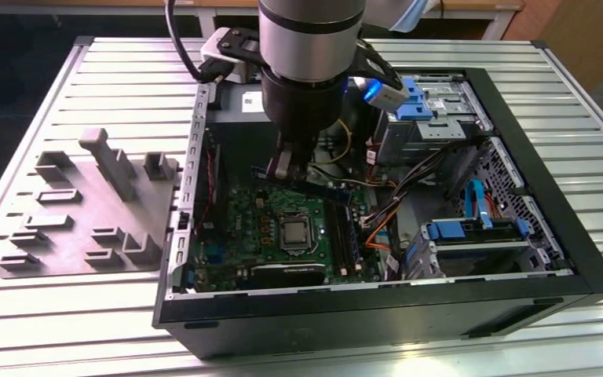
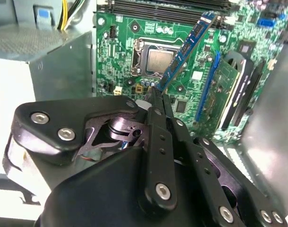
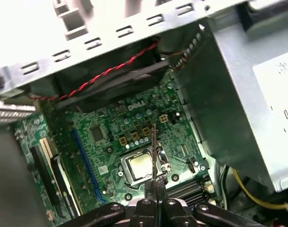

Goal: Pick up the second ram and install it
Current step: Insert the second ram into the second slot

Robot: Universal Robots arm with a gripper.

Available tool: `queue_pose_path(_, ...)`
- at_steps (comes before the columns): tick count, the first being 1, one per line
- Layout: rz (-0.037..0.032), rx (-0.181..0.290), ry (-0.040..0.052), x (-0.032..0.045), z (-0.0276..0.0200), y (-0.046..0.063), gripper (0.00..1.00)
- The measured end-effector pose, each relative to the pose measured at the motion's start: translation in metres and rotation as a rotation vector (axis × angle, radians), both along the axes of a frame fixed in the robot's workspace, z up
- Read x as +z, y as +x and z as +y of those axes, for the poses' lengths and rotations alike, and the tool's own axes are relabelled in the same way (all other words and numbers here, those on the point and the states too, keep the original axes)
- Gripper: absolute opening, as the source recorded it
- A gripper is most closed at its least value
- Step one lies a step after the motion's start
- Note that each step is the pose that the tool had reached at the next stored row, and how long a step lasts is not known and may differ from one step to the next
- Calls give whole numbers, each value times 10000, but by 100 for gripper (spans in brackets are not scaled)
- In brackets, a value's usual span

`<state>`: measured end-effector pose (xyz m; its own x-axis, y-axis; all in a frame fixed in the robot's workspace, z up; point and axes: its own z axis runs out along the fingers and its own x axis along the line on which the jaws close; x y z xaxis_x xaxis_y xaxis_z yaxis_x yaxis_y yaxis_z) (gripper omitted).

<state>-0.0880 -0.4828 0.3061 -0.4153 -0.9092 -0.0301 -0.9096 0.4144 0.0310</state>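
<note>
Gripper [image 1: 280,173] lowered inside the open computer case [image 1: 553,236], which lies on a slatted metal table [image 1: 123,71]. The fingers [image 2: 156,142] are drawn in narrow and clamped on one short end of the memory stick [image 2: 184,49]. The stick juts out from the fingertips as a blue-green strip with small black chips. In the second wrist view it hangs tilted above the green motherboard [image 2: 120,38], crossing just beside the silver processor [image 2: 159,60], with its free end pointing toward the long black slots [image 2: 167,5] at the board's edge. It is not seated in any slot. In the first wrist view the stick [image 3: 154,151] is seen edge-on as a thin upright line rising from the gripper [image 3: 156,184] over the processor [image 3: 140,165]. In the exterior view the stick [image 1: 320,187] reaches from the fingertips toward the exterior view's right, above the board and beyond the processor [image 1: 296,232]. A green expansion card [image 2: 229,90] stands upright next to a blue slot [image 2: 207,90]. A grey metal box [image 3: 257,94] stands beside the board, and a red and black twisted wire [image 3: 106,73] runs along the case wall. A grey moulded tray [image 1: 82,212] lies on the table at the exterior view's left, well apart from the gripper.
</note>
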Motion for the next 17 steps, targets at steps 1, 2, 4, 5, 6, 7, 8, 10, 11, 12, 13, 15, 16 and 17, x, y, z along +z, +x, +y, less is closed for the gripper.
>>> queue_pose_path(1,0,-178,-1,-1,0,0,12)
queue_pose_path(2,0,-360,0,-3,0,0,12)
queue_pose_path(4,0,-736,0,-5,0,0,12)
queue_pose_path(5,0,-916,0,-7,0,0,12)
queue_pose_path(6,0,-1094,0,-8,0,0,12)
queue_pose_path(7,0,-1275,0,-10,0,0,12)
queue_pose_path(8,0,-1454,1,-12,0,0,12)
queue_pose_path(10,0,-1825,0,-15,0,0,12)
queue_pose_path(11,0,-2005,0,-17,0,0,12)
queue_pose_path(12,0,-2186,0,-19,0,0,12)
queue_pose_path(13,-1,-2364,0,-21,0,0,12)
queue_pose_path(15,0,-2724,1,-26,0,0,12)
queue_pose_path(16,0,-2916,1,-28,0,0,12)
queue_pose_path(17,0,-3101,0,-31,0,0,12)
